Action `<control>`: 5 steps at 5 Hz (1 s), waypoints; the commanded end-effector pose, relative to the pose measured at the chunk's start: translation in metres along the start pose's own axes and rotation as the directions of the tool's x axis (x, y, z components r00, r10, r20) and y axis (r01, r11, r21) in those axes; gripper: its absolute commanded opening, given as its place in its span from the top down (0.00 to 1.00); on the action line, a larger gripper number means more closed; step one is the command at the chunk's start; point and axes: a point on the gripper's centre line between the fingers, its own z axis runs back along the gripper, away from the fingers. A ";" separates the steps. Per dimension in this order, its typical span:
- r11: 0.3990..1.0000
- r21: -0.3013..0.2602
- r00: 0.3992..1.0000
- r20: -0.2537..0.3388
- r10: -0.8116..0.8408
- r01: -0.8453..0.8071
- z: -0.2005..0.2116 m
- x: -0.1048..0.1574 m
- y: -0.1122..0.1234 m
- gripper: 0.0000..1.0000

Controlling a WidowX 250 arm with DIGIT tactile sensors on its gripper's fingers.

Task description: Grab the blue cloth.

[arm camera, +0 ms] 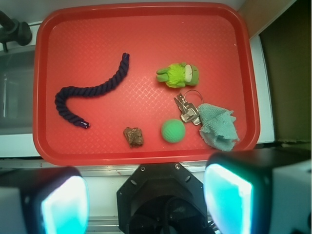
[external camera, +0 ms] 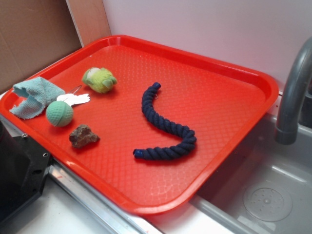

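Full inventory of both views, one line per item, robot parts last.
tray: 1, red, beside the sink
blue cloth: 1, pale teal, near tray edge, next to keys
green ball: 1, green, beside the cloth and keys
keys: 1 bunch on a ring, silver, between plush toy and cloth
plush toy: 1, yellow-green, above the keys in the wrist view
rope: 1, dark navy, curved, mid-tray
rock-like lump: 1, brown, near the ball
faucet: 1, grey, over the sink
sink: 1, grey, beside the tray
gripper: 1, fingers apart, above the tray's near edge, holding nothing
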 end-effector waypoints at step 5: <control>0.769 0.149 0.783 0.111 0.612 -0.622 -0.103 -0.005 0.154 0.00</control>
